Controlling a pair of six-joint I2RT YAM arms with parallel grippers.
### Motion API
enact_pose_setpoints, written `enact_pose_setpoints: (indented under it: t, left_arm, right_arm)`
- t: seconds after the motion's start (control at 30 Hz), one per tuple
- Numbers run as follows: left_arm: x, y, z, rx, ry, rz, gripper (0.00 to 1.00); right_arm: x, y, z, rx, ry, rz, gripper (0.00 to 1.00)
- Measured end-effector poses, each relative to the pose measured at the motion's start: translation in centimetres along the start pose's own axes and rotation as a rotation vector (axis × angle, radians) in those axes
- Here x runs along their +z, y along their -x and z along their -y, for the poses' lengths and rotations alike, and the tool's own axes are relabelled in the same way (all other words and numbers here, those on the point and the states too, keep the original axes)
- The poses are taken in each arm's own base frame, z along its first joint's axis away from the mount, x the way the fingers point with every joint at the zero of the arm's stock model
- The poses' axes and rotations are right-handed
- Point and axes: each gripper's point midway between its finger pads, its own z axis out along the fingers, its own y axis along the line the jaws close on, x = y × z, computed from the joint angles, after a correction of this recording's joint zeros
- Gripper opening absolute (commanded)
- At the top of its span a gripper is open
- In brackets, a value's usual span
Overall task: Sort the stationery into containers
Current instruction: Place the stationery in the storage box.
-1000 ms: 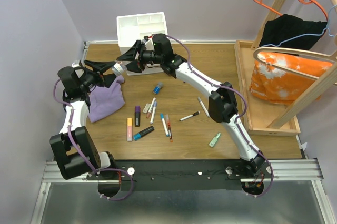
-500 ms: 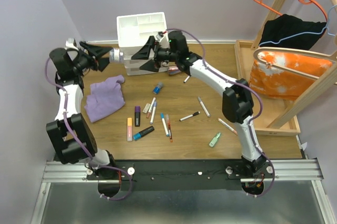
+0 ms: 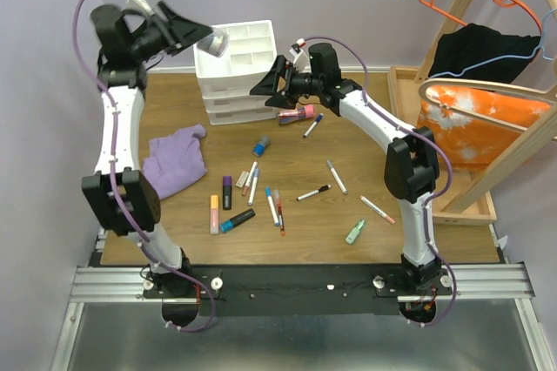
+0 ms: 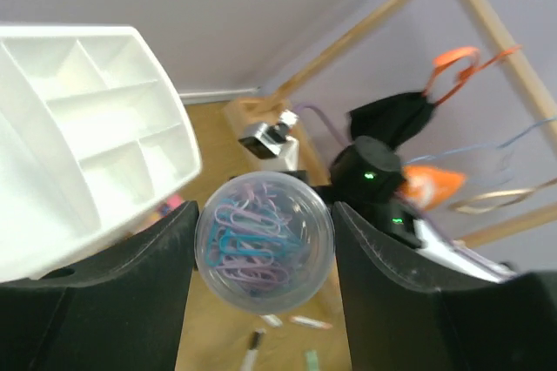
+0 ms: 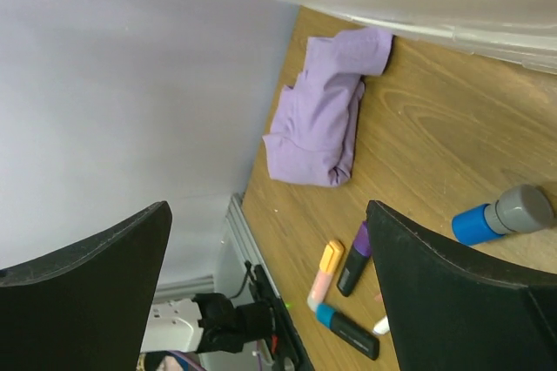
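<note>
Clear plastic, the round tub [image 4: 264, 240] of pastel paper clips is pinched between the fingers of the left gripper [image 3: 207, 39], raised at the 9 o'clock edge of the white organiser [image 3: 218, 92] and its open top compartments. The right gripper [image 3: 268, 79], fingers spread wide around nothing, hangs before the drawers at the organiser's 4 o'clock. On the wooden table [image 3: 174, 110], pens and markers [image 3: 271, 205] lie scattered toward the organiser's 6 o'clock, with a purple cloth [image 3: 174, 162] at their 9 o'clock.
</note>
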Motion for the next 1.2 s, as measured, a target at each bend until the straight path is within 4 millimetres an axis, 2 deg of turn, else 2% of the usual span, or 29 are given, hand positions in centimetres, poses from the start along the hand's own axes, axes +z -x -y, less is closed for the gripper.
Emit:
enact_pose_setpoints:
  t: [0.07,0.17,0.27,0.37,0.47,0.57,0.7,0.8,0.93,1.07,1.2]
  left_arm:
    - [3.2,-0.3,1.0,0.198,0.009,-0.052,0.20]
    - [6.8,-1.4,3.4,0.458,0.022,-0.094,0.19]
    - [9.0,-2.4,5.8,0.692,0.022,-0.113,0.18]
    - [10.1,-2.5,6.2,0.838,0.061,-0.114,0.17]
    - [10.4,-1.7,3.8,0.937,0.158,-0.122,0.16]
    - [10.7,-1.4,-0.1,0.990,0.276,-0.161,0.15]
    - [10.8,-1.9,-5.2,1.017,0.394,-0.237,0.10]
    - [11.2,-2.2,-7.5,1.029,0.439,-0.270,0.10]
    - [11.5,-2.3,-9.7,1.043,0.485,-0.296,0.11]
    - [11.3,-2.1,-11.0,1.048,0.518,-0.307,0.11]
    - [10.7,-0.9,-12.1,1.044,0.553,-0.292,0.12]
  right_arm:
    - [0.1,-0.4,0.1,-0.015,-0.003,-0.011,1.00]
    - [0.0,-0.6,0.1,-0.043,0.000,-0.016,1.00]
    - [-0.1,-0.5,-0.1,-0.060,0.006,-0.017,1.00]
    - [-0.6,-0.5,-0.1,-0.066,0.008,-0.018,1.00]
    - [-1.2,-0.4,-0.1,-0.068,0.006,-0.015,1.00]
    - [-2.0,0.2,0.3,-0.066,-0.001,-0.002,1.00]
    - [-2.8,1.3,1.4,-0.054,-0.017,0.020,1.00]
    - [-3.3,1.7,2.1,-0.044,-0.027,0.028,1.00]
    - [-3.7,2.2,2.3,-0.043,-0.025,0.037,1.00]
    - [-3.8,2.3,2.4,-0.042,-0.022,0.037,1.00]
    - [-3.9,2.4,2.4,-0.038,-0.022,0.038,1.00]
